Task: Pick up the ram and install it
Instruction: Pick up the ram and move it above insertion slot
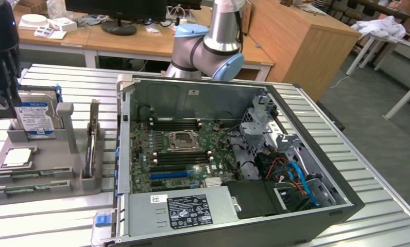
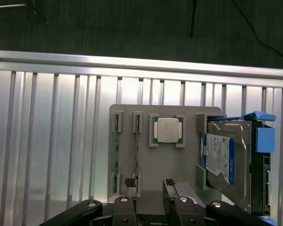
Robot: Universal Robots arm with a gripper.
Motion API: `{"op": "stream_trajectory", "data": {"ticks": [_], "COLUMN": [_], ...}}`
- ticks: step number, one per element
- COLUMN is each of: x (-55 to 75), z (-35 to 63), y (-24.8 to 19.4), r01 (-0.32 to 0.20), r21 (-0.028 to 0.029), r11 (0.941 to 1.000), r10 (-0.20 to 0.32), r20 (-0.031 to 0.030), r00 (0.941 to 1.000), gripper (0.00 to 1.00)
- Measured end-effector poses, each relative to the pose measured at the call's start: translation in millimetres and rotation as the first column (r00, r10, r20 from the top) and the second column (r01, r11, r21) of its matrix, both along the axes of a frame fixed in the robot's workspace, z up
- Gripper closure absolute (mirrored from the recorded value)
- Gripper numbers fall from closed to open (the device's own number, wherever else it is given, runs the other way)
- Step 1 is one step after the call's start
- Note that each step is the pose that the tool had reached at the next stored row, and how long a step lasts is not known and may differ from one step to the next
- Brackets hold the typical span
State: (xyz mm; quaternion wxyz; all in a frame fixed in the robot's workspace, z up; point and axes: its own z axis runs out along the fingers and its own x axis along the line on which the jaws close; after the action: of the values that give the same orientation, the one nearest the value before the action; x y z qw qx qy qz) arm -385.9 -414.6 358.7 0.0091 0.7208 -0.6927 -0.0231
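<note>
Two ram sticks [image 2: 117,150] [image 2: 137,149] stand on edge in the slots of a grey holder [image 2: 155,169]; in the exterior view the ram [image 1: 26,176] lies along the holder's near side. My gripper [image 2: 150,184] hangs above the holder, open, nothing between its black fingers [image 2: 130,182]. One finger is over the end of the nearer ram stick, not touching it. In the exterior view the gripper [image 1: 2,100] is a dark shape at the far left, above the holder [image 1: 47,180]. The open computer case [image 1: 225,154] shows the motherboard [image 1: 184,149] with bare memory slots [image 1: 181,159].
On the same holder sit a square silver processor [image 2: 168,130] and a hard drive [image 2: 226,160] with a blue-white label, standing upright. A tall upright piece [image 1: 94,139] stands on the holder's side next to the case. The ribbed metal table [image 1: 54,221] carries everything. The arm's base [image 1: 208,49] rises behind the case.
</note>
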Motion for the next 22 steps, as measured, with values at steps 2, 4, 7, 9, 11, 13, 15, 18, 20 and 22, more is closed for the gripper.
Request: {"op": "stream_trajectory", "data": {"ticks": [2,4,7,9,11,13,15,18,20,22], "x": [0.0,0.0,0.0,0.0,0.0,0.0,0.0,0.0,0.0,0.0], "z": [-3.2,-6.4,-11.2,-14.3,-17.5,-20.8,-24.0,-28.4,-31.4,-34.3], "y": [0.0,0.0,0.0,0.0,0.0,-0.1,-0.1,-0.1,-0.1,-0.1], "r01": [0.000,0.000,0.000,0.000,0.000,0.000,0.000,0.000,0.000,0.000], "r21": [0.0000,0.0001,0.0000,0.0000,0.0001,0.0000,0.0001,0.0000,0.0000,0.0001], "r11": [1.0000,1.0000,1.0000,1.0000,1.0000,1.0000,1.0000,1.0000,1.0000,1.0000], "r10": [0.000,0.000,0.000,0.000,0.000,0.000,0.000,0.000,0.000,0.000], "r20": [-0.0001,-0.0001,-0.0001,-0.0001,0.0000,-0.0001,0.0001,-0.0001,-0.0001,-0.0001], "r00": [1.0000,1.0000,1.0000,1.0000,1.0000,1.0000,1.0000,1.0000,1.0000,1.0000], "gripper": [0.64,0.64,0.64,0.64,0.64,0.64,0.64,0.64,0.64,0.64]}}
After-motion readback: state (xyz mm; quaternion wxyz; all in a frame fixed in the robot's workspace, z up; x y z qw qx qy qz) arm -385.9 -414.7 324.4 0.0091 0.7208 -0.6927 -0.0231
